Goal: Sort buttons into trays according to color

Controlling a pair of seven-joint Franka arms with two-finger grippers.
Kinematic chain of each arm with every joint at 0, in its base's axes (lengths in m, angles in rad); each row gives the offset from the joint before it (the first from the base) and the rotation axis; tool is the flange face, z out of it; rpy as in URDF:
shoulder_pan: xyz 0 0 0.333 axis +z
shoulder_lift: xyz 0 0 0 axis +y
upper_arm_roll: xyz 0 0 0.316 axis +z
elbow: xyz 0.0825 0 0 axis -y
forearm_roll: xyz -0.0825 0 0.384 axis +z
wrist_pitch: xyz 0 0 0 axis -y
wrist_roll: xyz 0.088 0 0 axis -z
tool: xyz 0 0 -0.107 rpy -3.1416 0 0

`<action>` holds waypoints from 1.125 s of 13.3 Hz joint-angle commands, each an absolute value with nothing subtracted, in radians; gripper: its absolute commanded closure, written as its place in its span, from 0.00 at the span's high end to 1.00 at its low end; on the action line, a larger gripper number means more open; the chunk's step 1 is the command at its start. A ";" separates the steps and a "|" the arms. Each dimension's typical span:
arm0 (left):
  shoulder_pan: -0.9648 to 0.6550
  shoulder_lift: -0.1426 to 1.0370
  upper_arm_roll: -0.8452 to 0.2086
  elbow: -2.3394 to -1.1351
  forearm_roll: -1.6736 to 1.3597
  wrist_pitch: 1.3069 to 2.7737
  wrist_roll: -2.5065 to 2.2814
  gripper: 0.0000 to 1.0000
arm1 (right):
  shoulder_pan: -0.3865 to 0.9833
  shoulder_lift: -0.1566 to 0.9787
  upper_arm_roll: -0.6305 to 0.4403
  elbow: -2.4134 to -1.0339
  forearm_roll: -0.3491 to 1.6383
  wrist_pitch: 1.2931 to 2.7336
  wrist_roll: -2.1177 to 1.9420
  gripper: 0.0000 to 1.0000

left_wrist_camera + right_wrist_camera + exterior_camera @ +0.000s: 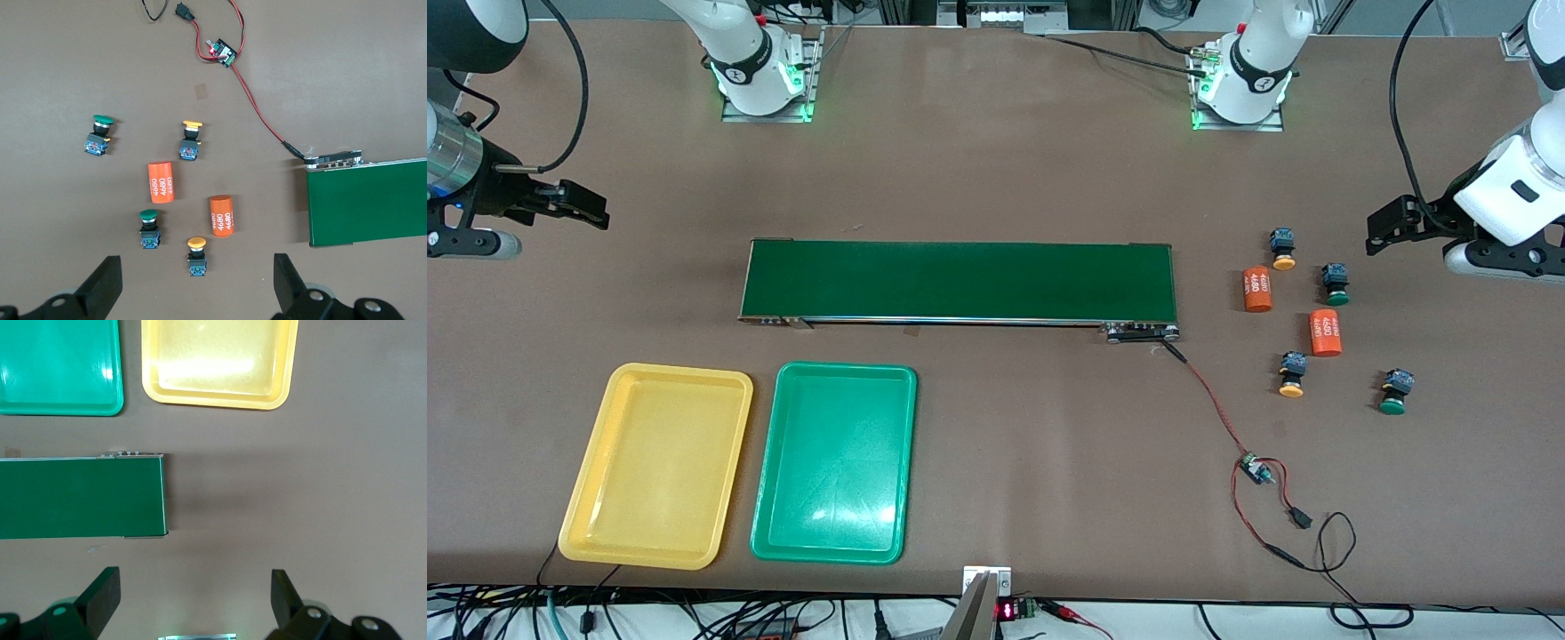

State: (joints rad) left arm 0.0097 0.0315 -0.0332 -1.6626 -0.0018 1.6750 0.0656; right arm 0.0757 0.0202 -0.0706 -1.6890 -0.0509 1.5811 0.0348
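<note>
Looking down on a brown matte surface [996,178], I see both arms waiting at its ends. My left tool [197,283] hangs over bare surface beside the button cluster, fingers spread and empty; my right tool [193,600] hangs over bare surface by the conveyor belt's [958,281] end, fingers spread as well.

All four buttons lie toward the left arm's end — one yellow button [1282,248] and one green button [1335,284] farther from the front camera, a second yellow button [1292,374] and second green button [1395,392] nearer. Two orange cylinders [1256,289] lie among them. The yellow tray [583,524] and green tray [769,533] sit side by side toward the right arm's end — both bare. Red-and-black wiring [1218,409] trails from the belt to a small circuit board [1255,468].
</note>
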 commanded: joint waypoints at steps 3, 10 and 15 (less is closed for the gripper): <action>0.011 0.044 -0.035 -1.631 0.006 1.651 0.078 1.00 | 0.075 0.025 -0.071 -1.683 -0.058 1.589 0.021 1.00; 0.011 0.092 -0.035 -1.629 -0.003 1.614 0.074 1.00 | 0.077 0.023 -0.071 -1.683 -0.057 1.588 0.023 1.00; 0.038 0.144 -0.025 -1.621 -0.035 1.551 0.083 1.00 | 0.078 0.023 -0.071 -1.683 -0.057 1.586 0.025 1.00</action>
